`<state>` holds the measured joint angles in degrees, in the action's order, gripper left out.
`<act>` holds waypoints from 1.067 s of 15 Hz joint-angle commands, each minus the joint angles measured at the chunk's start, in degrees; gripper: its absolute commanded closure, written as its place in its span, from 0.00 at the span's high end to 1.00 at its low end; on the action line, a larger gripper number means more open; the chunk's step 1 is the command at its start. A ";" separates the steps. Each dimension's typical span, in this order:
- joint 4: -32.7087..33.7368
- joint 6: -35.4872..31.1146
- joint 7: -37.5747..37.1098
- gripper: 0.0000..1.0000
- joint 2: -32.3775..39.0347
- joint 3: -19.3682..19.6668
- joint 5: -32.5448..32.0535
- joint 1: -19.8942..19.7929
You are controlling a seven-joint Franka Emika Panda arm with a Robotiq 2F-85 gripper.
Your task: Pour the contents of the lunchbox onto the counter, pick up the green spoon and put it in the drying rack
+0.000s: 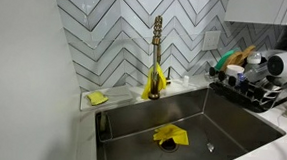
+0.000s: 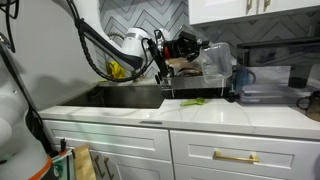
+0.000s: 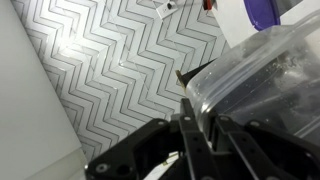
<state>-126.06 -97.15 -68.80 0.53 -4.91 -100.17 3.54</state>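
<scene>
Wrist view: gripper [image 3: 200, 128] nearly shut, clamping clear lunchbox [image 3: 262, 85] by its rim; box cut off at right, contents unclear. In an exterior view, green spoon [image 2: 193, 101] lies mid-frame on counter [image 2: 245, 117]; drying rack [image 2: 225, 93] partly hidden behind box.

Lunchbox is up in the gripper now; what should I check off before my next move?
1. Grip on the lunchbox: ok, the gripper is closed on its edge in the wrist view.
2. Lunchbox clear of the counter: ok, held in the air above it in an exterior view.
3. Green spoon out: ok, it lies on the counter below the lunchbox.
4. Lunchbox emptied: cannot tell, its cloudy walls hide the inside.
5. Room in the drying rack: cannot tell, it already holds several items.
</scene>
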 commanded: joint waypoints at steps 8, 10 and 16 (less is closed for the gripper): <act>0.80 -7.90 3.57 0.04 -2.02 2.12 12.13 -1.65; 1.03 -11.30 6.78 0.04 -3.53 3.66 17.51 -2.82; 1.16 -21.13 18.74 0.04 -6.79 9.55 34.02 -6.89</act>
<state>-123.93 -113.25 -56.02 -3.94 2.40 -73.67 -1.60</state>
